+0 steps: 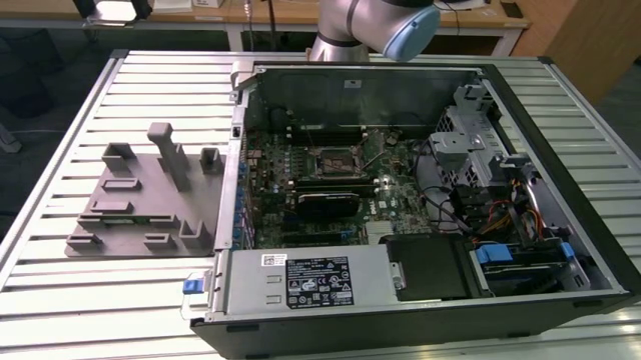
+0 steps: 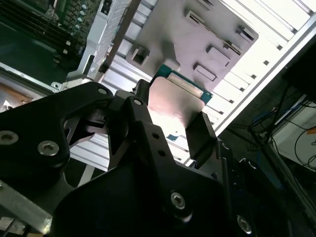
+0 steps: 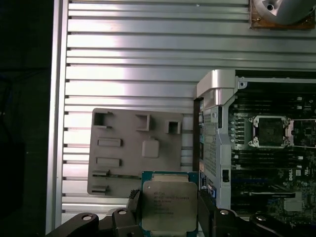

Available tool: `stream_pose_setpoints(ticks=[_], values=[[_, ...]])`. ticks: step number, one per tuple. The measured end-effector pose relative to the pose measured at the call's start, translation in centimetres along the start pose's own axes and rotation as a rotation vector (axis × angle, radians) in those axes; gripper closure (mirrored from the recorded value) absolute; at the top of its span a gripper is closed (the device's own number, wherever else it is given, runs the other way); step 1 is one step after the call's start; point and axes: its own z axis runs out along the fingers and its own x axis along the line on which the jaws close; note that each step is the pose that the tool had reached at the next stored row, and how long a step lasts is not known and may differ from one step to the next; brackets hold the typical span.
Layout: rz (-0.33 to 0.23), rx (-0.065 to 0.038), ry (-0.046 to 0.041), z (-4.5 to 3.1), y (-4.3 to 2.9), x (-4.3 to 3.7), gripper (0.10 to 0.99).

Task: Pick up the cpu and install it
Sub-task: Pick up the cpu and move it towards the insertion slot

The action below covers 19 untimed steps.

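The cpu (image 3: 169, 205) had a smooth silver-grey metal lid with a soft sheen, sitting on a green board edge. The gripper (image 3: 169, 213) looked like matt black metal, its fingers (image 3: 206, 212) just as dull and dark, dotted with shiny steel screws (image 2: 48, 147). The desk (image 1: 150, 75) was ribbed bare aluminium, pretty reflective. The fixture tray (image 1: 150, 184) was plain grey plastic, totally matt. The computer case (image 1: 300, 94) showed raw grey sheet metal inside and a matt black shell outside.
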Motion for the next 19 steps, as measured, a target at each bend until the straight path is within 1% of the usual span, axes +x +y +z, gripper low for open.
stream_pose_setpoints(ticks=[10, 19], values=[[0.000, 0.000, 0.0008, 0.03, -0.01, -2.77, 0.545], [0.000, 0.000, 0.0024, 0.09, -0.02, -5.72, 0.545]])
